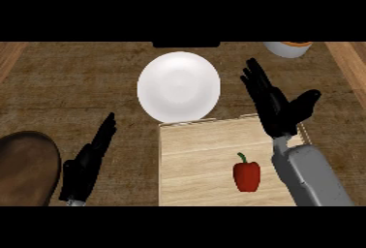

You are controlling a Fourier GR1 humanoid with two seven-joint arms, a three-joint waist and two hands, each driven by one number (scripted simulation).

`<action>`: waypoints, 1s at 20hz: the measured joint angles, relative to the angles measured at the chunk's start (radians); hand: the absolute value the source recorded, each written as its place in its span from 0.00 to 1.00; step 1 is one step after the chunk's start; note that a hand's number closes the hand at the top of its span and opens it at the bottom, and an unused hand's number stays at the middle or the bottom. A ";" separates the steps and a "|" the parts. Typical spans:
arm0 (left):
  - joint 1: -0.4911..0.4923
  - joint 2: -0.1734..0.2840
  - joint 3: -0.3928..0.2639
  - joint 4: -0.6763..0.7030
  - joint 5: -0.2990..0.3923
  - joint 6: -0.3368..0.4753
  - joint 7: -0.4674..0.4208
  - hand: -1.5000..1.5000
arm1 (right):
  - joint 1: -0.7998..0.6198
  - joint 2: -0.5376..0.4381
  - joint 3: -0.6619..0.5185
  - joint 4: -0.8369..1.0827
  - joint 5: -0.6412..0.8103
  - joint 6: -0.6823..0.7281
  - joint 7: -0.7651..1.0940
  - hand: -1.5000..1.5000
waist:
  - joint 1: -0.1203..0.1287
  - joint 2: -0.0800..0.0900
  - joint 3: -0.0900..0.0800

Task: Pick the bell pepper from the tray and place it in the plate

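A red bell pepper (247, 176) with a green stem lies on the light wooden tray (200, 160) near its right side. The white plate (178, 86) sits just beyond the tray's far edge, with nothing on it. My right hand (275, 104) hovers open above the tray's far right corner, fingers straight and pointing away, thumb spread to the right. It is beyond the pepper and to the right of the plate. My left hand (87, 162) rests open at the lower left, fingers up, left of the tray.
A brown round object (25, 169) lies at the left edge beside my left hand. A white cup with orange contents (288, 48) stands at the far right. The counter top is dark wood with lighter strips along both sides.
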 measured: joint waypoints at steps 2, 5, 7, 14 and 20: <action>0.007 -0.012 0.009 0.020 0.008 -0.001 0.002 0.50 | 0.009 -0.041 -0.019 -0.039 0.024 -0.002 0.002 1.00 | 0.003 0.000 0.000; 0.018 -0.021 0.055 0.066 0.047 0.009 0.028 0.50 | -0.021 -0.158 -0.074 -0.119 0.066 -0.007 0.023 1.00 | -0.007 -0.002 -0.002; 0.036 -0.031 0.070 0.091 0.067 0.014 0.038 0.50 | -0.023 -0.273 -0.084 -0.134 0.151 -0.001 0.031 1.00 | -0.024 -0.005 -0.013; 0.057 -0.053 0.120 0.141 0.164 -0.032 0.044 0.50 | 0.206 -0.371 -0.192 -0.266 0.350 -0.240 -0.046 0.00 | -0.041 -0.007 -0.004; 0.023 -0.069 0.140 0.193 0.174 -0.066 0.024 0.50 | 0.514 -0.389 -0.247 -0.546 0.377 -0.239 -0.095 0.00 | -0.017 -0.004 -0.001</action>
